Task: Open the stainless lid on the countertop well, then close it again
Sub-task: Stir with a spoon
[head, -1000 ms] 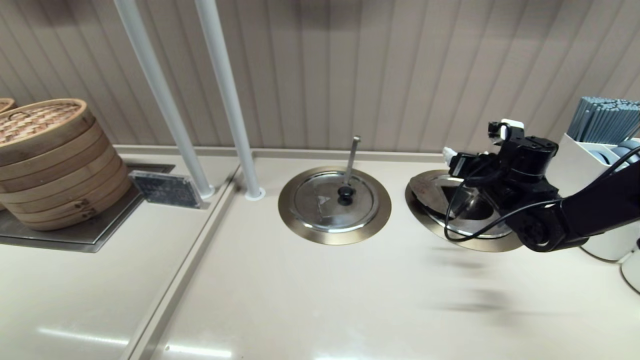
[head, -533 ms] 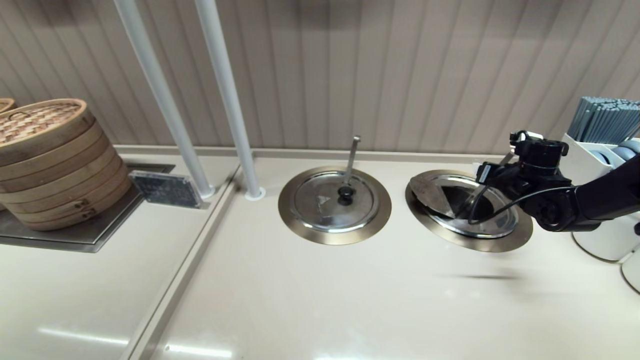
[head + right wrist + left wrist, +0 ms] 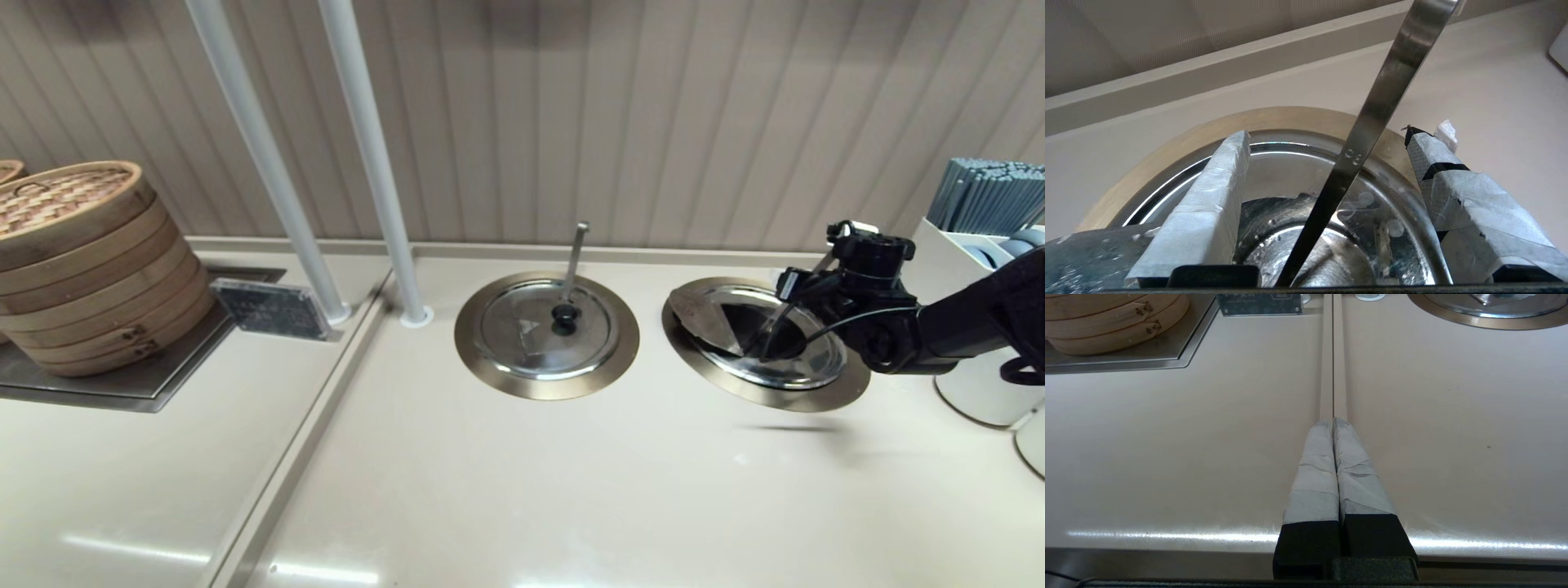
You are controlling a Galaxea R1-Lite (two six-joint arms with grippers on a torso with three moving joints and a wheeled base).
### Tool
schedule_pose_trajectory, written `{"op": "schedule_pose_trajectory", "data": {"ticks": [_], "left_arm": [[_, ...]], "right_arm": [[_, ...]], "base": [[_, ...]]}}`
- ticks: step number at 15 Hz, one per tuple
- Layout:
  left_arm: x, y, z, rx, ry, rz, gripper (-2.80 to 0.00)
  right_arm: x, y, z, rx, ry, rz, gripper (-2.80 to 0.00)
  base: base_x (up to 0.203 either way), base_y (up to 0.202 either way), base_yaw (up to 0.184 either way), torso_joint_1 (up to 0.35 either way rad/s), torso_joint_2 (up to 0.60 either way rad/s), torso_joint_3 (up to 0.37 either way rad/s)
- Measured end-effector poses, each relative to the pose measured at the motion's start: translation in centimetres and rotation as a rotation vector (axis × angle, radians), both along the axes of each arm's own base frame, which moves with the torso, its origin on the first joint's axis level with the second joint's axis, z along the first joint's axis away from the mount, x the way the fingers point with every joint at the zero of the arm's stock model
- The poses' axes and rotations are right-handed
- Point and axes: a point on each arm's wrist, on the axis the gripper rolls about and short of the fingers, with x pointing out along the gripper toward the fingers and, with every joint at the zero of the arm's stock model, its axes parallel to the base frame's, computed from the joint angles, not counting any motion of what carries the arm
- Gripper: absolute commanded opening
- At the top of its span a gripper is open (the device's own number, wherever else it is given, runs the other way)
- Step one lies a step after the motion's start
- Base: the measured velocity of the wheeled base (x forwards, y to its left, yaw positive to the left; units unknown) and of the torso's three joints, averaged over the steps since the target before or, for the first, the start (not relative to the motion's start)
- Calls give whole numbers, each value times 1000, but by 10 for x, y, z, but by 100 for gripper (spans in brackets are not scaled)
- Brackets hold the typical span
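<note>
At the right of the counter, the countertop well (image 3: 845,392) shows its bronze rim. The stainless lid (image 3: 816,365) lies on it with its wedge flap (image 3: 704,314) folded back to the left, baring a dark opening. My right gripper (image 3: 798,287) hovers open over the well's back right edge. In the right wrist view the gripper (image 3: 1327,134) straddles the slanting ladle handle (image 3: 1374,118) without touching it, above the well's rim (image 3: 1208,130). My left gripper (image 3: 1333,421) is shut on nothing, parked low over the counter seam.
The twin well with a closed lid (image 3: 522,331) and a thin upright ladle handle (image 3: 575,249) sits at centre. Bamboo steamers (image 3: 82,261) stand far left, two white poles (image 3: 371,163) at the back. A white holder of grey sticks (image 3: 984,204) is right behind my right arm.
My right arm has come down lower, its open gripper still over the well. The flap stays folded open. The left arm has not moved.
</note>
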Motion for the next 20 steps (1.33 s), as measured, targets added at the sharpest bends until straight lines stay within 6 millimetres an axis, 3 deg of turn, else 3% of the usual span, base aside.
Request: {"op": "schedule_pose_trajectory", "data": {"ticks": [11, 18, 19, 20], "left_arm": [[0, 0, 0, 0, 0, 0, -280], [0, 0, 0, 0, 0, 0, -280], [0, 0, 0, 0, 0, 0, -280], [0, 0, 0, 0, 0, 0, -280]], "right_arm": [[54, -25, -33, -90, -17, -14, 0], [69, -26, -42, -89, -20, -18, 0], [70, -27, -42, -87, -23, -20, -169], [71, -27, -43, -87, -24, -19, -280]], "base": [[0, 0, 0, 0, 0, 0], [0, 0, 0, 0, 0, 0], [0, 0, 0, 0, 0, 0], [0, 0, 0, 0, 0, 0]]}}
